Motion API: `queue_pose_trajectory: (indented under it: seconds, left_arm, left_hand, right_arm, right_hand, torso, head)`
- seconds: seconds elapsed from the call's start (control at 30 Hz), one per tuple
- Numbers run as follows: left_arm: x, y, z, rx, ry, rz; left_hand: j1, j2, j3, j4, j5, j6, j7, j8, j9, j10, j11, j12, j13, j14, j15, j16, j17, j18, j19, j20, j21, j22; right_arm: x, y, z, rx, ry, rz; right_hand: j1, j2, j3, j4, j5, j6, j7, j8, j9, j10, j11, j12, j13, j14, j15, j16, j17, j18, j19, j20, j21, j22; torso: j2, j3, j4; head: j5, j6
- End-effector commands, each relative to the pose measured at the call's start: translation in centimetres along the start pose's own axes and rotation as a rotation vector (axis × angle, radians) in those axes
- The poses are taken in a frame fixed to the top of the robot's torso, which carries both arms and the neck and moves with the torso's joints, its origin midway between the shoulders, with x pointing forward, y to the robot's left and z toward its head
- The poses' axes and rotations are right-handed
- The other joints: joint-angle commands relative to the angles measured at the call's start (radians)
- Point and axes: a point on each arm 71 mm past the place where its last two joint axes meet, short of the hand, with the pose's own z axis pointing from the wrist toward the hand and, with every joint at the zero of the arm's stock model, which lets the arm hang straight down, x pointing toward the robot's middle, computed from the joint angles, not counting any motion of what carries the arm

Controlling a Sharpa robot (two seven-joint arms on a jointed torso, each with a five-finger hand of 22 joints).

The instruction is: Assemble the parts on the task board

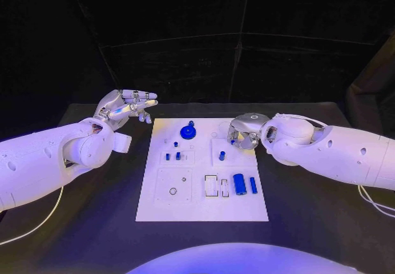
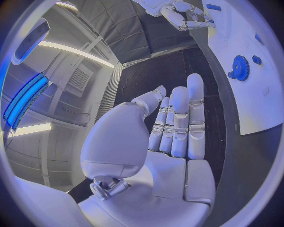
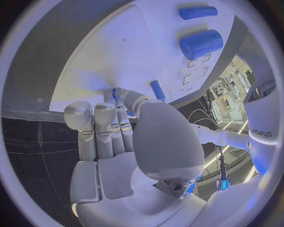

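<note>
The white task board [image 1: 201, 200] lies in the middle of the table. A blue gear [image 1: 188, 132] [image 2: 239, 67] stands near its far edge. Three small blue parts [image 1: 173, 154] sit left of centre, and a blue peg [image 1: 221, 154] [image 3: 157, 91] lies right of them. A thick blue cylinder [image 1: 240, 184] [image 3: 201, 44] and a thin blue rod [image 1: 253, 184] [image 3: 198, 12] lie at the near right. My right hand [image 1: 244, 132] [image 3: 118, 123] hangs over the board's far right part, thumb and a finger pinching a small blue part [image 3: 114, 94]. My left hand [image 1: 125, 105] [image 2: 177, 123] is raised beyond the board's far left corner, fingers straight, holding nothing.
Empty rectangular slots [image 1: 217, 186] sit beside the thick cylinder. A square recessed plate with a small ring [image 1: 173, 190] is at the board's near left. Black table [image 1: 313, 228] surrounds the board.
</note>
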Motion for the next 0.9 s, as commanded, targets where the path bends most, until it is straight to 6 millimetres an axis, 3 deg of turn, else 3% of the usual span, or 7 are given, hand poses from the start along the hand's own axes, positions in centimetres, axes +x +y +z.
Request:
queue_pose_trajectory:
  seconds: [0.03,0.47,0.7,0.9]
  left_arm:
    - [-0.1,-0.2,0.1,0.018,0.001,-0.006]
    - [-0.2,-0.2,0.1,0.016,-0.003,-0.003]
    - [-0.3,-0.1,0.2,0.015,-0.005,-0.002]
    - [-0.1,-0.1,0.4,0.013,-0.003,-0.002]
  left_hand:
    - [0.000,0.003,0.000,-0.005,0.005,0.004,0.002,0.004,-0.001,0.002,0.002,0.004,-0.001,-0.008,0.001,-0.005,-0.002,0.013,-0.006,-0.001,-0.005,-0.001]
    - [0.001,0.004,0.001,-0.006,0.005,0.004,0.002,0.004,-0.001,0.001,0.002,0.004,-0.001,-0.008,0.001,-0.005,-0.002,0.013,-0.006,-0.001,-0.005,-0.002]
    - [0.001,0.004,0.001,-0.006,0.005,0.004,0.002,0.004,-0.001,0.001,0.002,0.004,-0.001,-0.008,0.001,-0.005,-0.002,0.013,-0.006,-0.001,-0.005,-0.002]
    - [0.000,0.004,0.000,-0.006,0.004,0.003,0.003,0.004,-0.001,0.000,0.003,0.004,-0.002,-0.009,0.001,-0.005,-0.003,0.013,-0.006,-0.001,-0.006,-0.003]
  right_arm:
    - [-0.8,0.3,-0.2,-0.018,-0.092,0.009]
    - [-1.6,0.9,-1.6,-0.040,-0.146,0.035]
    - [-2.5,3.3,-2.9,-0.119,-0.207,0.068]
    - [-3.3,7.0,-3.2,-0.230,-0.244,0.110]
  right_hand:
    - [-0.011,0.001,0.007,-0.001,-0.004,0.008,0.002,-0.001,0.000,0.002,0.000,-0.006,-0.001,0.021,-0.003,0.009,0.007,-0.008,0.006,0.000,0.008,0.006]
    - [-0.018,-0.003,0.011,-0.005,-0.005,0.009,0.002,-0.001,0.000,0.004,0.000,-0.008,-0.001,0.021,-0.002,0.020,0.014,-0.008,0.005,0.000,0.015,0.011]
    - [-0.024,-0.011,0.019,-0.015,0.009,0.005,0.004,-0.003,-0.001,0.002,0.002,-0.013,-0.001,0.018,-0.001,0.032,0.022,-0.008,0.003,0.000,0.023,0.019]
    - [-0.026,-0.013,0.021,-0.017,0.011,0.005,0.004,-0.003,-0.001,0.002,0.003,-0.014,-0.001,0.018,-0.001,0.036,0.026,-0.009,0.003,0.001,0.026,0.022]
  torso:
    - [0.000,-0.0003,0.0002]
    - [0.000,-0.0008,-0.0001]
    - [-0.002,-0.0014,0.0004]
    - [0.001,-0.0014,0.0038]
  head:
    - [-0.002,0.004]
    - [-0.003,0.013]
    - [0.021,0.013]
    - [0.053,0.011]
